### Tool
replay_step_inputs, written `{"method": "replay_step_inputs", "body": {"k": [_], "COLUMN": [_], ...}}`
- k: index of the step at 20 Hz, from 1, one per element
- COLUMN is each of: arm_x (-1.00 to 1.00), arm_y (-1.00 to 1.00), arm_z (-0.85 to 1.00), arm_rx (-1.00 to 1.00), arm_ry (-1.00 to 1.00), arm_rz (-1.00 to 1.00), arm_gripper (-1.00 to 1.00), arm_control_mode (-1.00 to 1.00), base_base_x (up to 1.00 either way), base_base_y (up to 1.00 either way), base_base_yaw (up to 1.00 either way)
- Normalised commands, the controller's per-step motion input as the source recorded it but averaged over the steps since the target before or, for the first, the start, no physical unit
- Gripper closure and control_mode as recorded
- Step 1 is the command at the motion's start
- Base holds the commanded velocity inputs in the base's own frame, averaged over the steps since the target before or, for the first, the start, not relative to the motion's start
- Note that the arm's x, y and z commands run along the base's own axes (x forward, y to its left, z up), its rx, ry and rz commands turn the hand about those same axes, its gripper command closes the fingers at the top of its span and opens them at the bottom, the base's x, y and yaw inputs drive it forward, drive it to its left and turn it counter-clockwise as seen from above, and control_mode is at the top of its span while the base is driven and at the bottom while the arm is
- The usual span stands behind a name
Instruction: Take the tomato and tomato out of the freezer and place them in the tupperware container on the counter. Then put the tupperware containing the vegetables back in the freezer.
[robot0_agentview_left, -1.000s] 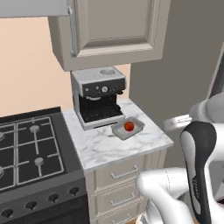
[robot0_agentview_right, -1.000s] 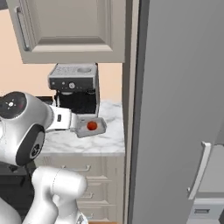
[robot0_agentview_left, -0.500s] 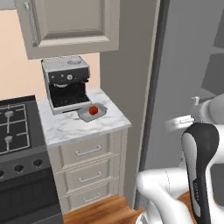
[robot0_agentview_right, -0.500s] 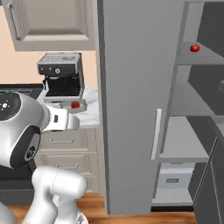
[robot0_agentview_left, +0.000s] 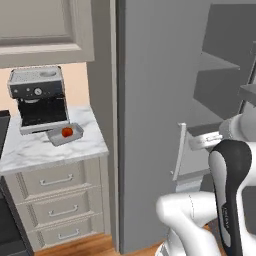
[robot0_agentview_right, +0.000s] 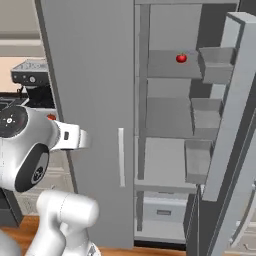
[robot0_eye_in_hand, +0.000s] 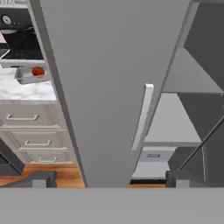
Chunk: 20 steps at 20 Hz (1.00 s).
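Observation:
One tomato (robot0_agentview_left: 66, 132) lies in the grey tupperware container (robot0_agentview_left: 56, 140) on the marble counter (robot0_agentview_left: 30, 151), in front of the coffee machine. The hand view has the same tomato (robot0_eye_in_hand: 37, 71) and container (robot0_eye_in_hand: 24, 79) at its upper left. A second tomato (robot0_agentview_right: 181, 58) rests on an upper shelf inside the freezer (robot0_agentview_right: 90, 100), whose right-hand door stands swung open. My gripper (robot0_eye_in_hand: 111, 179) is open and empty, facing the freezer's shut left door with its pale handle (robot0_eye_in_hand: 142, 114), well away from both tomatoes.
A silver-black coffee machine (robot0_agentview_left: 38, 98) stands at the back of the counter, over beige drawers (robot0_agentview_left: 55, 181). The open freezer door (robot0_agentview_right: 231, 100) carries bins and juts out on the right. Grey shelves (robot0_agentview_right: 165, 117) and a lower drawer (robot0_agentview_right: 162, 207) sit inside.
Both base views have swept from the stove and counter across to the freezer, so the base has driven right. The gripper has stayed open and empty.

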Motion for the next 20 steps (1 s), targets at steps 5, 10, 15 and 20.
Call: {"method": "replay_step_inputs", "body": {"k": [5,10,15,20], "arm_x": [0.00,0.00,0.00,0.00], "arm_y": [0.00,0.00,0.00,0.00], "arm_z": [0.00,0.00,0.00,0.00], "arm_rx": [0.00,0.00,0.00,0.00], "arm_ry": [0.00,0.00,0.00,0.00], "arm_rz": [0.00,0.00,0.00,0.00], "arm_gripper": [-1.00,-1.00,-1.00,-1.00], "arm_control_mode": [1.00,1.00,1.00,1.00], "base_base_x": [0.42,0.68,0.25,0.01], "base_base_y": [-0.46,-0.13,-0.55,-0.60], "base_base_yaw": [0.12,0.01,0.00,0.00]}}
